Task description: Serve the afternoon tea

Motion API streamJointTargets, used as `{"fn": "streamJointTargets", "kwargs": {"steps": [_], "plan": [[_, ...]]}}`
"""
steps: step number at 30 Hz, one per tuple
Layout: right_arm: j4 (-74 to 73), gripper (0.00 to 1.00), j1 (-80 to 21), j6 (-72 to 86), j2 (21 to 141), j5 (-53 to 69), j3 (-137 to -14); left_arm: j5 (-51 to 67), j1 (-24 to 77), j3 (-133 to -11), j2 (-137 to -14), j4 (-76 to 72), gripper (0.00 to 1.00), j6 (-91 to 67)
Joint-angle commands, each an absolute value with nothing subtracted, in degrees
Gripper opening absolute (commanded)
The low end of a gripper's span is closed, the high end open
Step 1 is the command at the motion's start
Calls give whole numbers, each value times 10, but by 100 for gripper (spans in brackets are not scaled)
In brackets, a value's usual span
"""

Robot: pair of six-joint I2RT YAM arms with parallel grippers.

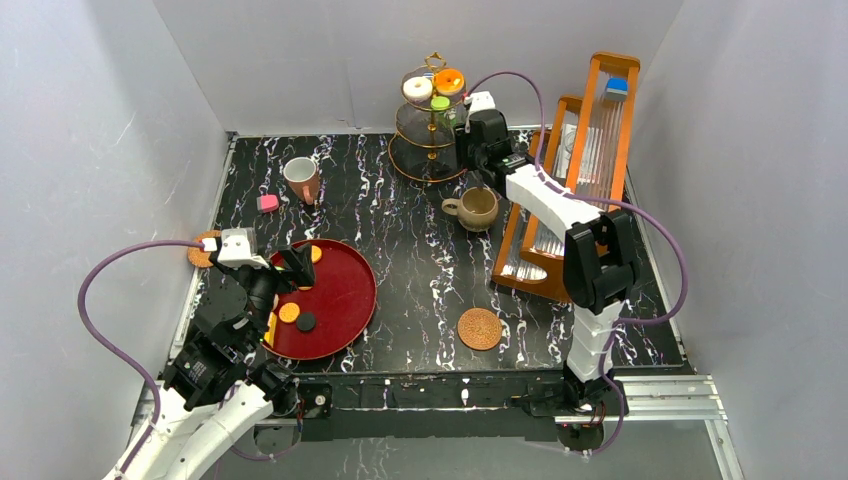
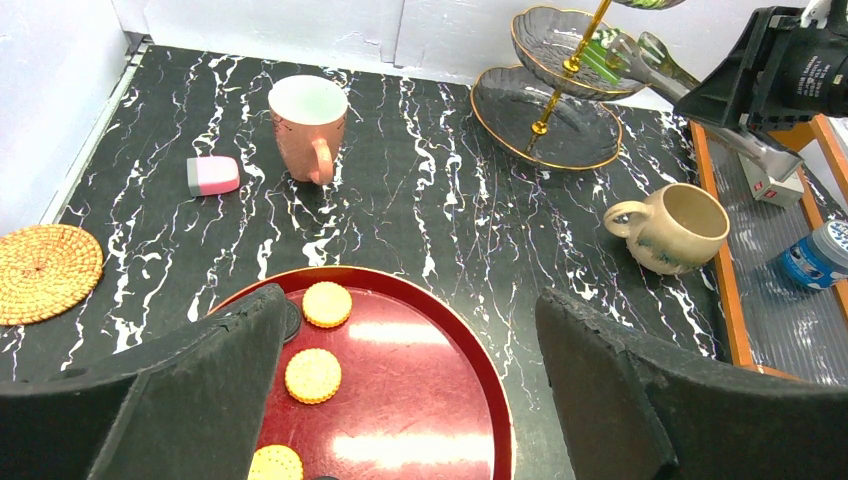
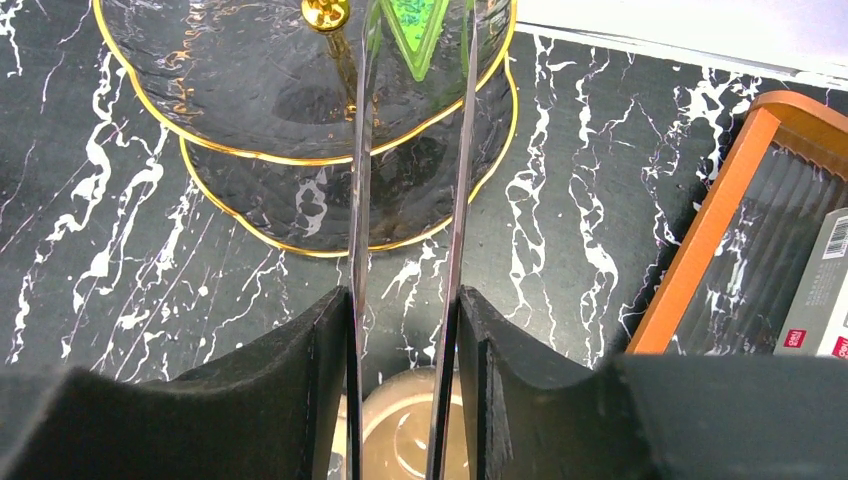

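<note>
Right gripper [image 3: 405,330] clamps the tongs [image 3: 460,150], a green cake slice [image 3: 415,30] between their tips on the gold stand [image 3: 220,70]'s middle tier, so plating's on and next comes drawing the tongs back, while the left gripper [image 2: 410,310] hangs wide open and empty above the cookies [image 2: 313,375]

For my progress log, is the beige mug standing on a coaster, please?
No, the beige mug sits on bare tabletop, apart from the nearest coaster.
</note>
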State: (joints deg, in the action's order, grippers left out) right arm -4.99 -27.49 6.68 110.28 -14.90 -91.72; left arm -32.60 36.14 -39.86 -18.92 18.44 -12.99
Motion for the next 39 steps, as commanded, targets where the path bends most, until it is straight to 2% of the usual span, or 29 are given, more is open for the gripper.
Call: {"fn": "streamJointTargets", "kwargs": {"steps": [1, 15, 23, 39], "plan": [[-50, 49, -273, 60, 1041, -138, -927, -339, 364, -397, -187, 174, 92, -126], [-107, 47, -274, 67, 953, -100, -857, -337, 364, -397, -185, 175, 92, -127], [-166, 45, -278, 118, 903, -29, -808, -337, 364, -397, -188, 175, 92, -127], [-134, 45, -410, 114, 807, 48, -697, -347, 364, -396, -190, 177, 92, -127]]}}
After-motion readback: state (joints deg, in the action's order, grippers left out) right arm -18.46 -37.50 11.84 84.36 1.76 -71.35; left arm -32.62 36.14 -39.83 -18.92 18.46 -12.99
